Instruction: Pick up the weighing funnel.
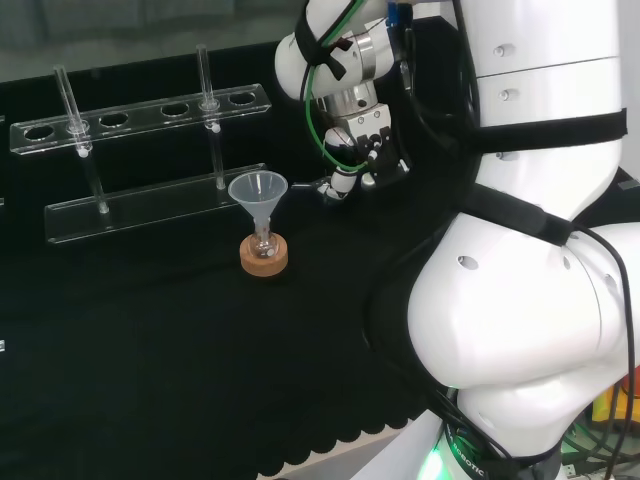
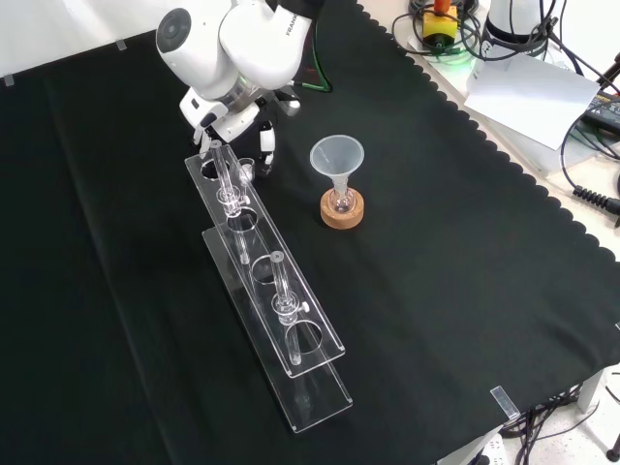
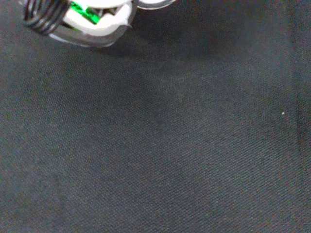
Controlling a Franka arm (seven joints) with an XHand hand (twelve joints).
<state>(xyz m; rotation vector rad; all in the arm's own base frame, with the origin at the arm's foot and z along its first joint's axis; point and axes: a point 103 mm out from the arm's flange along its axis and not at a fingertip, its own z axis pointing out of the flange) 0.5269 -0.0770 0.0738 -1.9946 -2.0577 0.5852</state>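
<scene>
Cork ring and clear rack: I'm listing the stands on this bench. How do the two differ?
The cork ring is small, round and opaque brown; the rack is long, two-tiered and clear. The cork ring carries one small flask with the funnel in it; the rack holds two tubes, with other holes empty. Both stand on the black cloth and keep glassware upright.

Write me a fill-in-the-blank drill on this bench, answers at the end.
1. The funnel stands with its stem in a small flask on a ____ ring.
2. The clear rack holds ____ upright tubes.
3. In the head view, the hand is to the funnel's ____.
4. The cloth is ____.
Missing words: cork, two, right, black.
</scene>
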